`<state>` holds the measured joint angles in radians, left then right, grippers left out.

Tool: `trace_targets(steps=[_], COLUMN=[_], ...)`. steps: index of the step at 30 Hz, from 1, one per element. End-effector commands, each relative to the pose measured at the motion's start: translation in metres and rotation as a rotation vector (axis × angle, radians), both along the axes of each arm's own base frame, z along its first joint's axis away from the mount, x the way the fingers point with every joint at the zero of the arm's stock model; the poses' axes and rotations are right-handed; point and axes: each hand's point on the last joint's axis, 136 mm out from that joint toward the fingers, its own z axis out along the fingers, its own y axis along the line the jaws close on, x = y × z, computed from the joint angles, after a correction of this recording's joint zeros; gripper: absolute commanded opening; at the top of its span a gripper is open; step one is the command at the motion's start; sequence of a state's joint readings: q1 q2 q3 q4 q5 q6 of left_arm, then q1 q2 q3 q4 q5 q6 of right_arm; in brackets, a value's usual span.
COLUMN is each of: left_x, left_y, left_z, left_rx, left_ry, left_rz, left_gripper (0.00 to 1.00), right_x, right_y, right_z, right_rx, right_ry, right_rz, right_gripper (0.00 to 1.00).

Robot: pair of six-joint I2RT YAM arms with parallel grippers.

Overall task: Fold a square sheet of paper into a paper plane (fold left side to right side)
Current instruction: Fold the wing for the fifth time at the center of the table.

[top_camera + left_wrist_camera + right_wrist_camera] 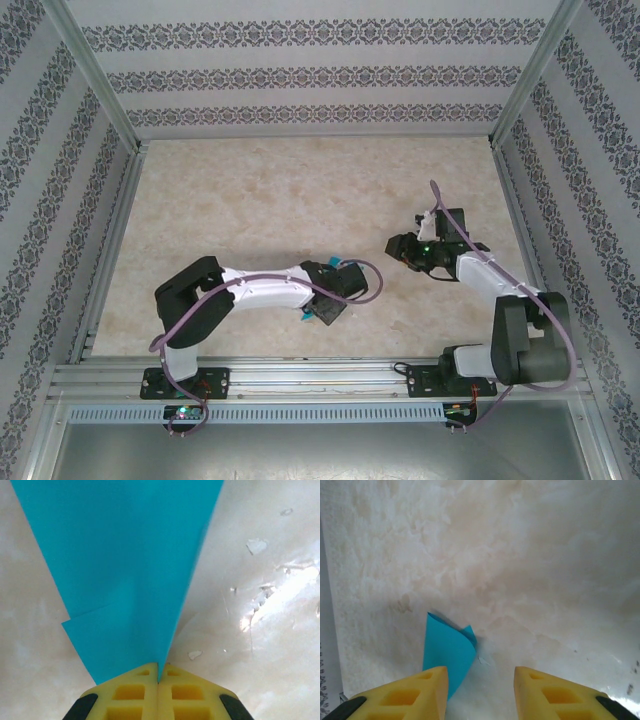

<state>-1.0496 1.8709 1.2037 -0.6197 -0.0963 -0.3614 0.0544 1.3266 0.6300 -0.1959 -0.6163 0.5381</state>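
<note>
The square sheet of paper (125,565) is teal-blue and folded, with a second layer showing at its lower left edge. My left gripper (159,674) is shut on its narrow end, and the paper fans out away from the yellow fingers (127,695) above the table. In the top view the left gripper (338,288) is near the table's middle front, with a bit of the paper (322,313) at it. My right gripper (480,682) stands open with nothing between its fingers; the paper (447,647), one corner curled, lies just beyond its left finger (410,697). The right gripper (397,249) faces the left one across a short gap.
The marbled beige table (300,200) is walled by patterned panels (300,75) at the back and both sides. A metal rail (320,375) with the arm bases runs along the near edge. Small white flecks (256,545) lie on the table.
</note>
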Motion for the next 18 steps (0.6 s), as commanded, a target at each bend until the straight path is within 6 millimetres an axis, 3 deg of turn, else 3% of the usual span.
trace_targets(steps=[1,18], left_x=[-0.001,0.015], left_y=[-0.014,-0.035], left_z=[0.015,0.027], left_rx=[-0.169,-0.596], left_ry=[0.092,0.358], left_rz=[0.06,0.243], left_gripper=[0.0,0.0], right_x=[-0.013,-0.042], right_y=[-0.003,0.028], right_z=[-0.007,-0.024], right_rx=[-0.027,0.041], right_ry=[-0.004,-0.03], right_rz=[0.02,0.122], right_gripper=[0.4,0.43])
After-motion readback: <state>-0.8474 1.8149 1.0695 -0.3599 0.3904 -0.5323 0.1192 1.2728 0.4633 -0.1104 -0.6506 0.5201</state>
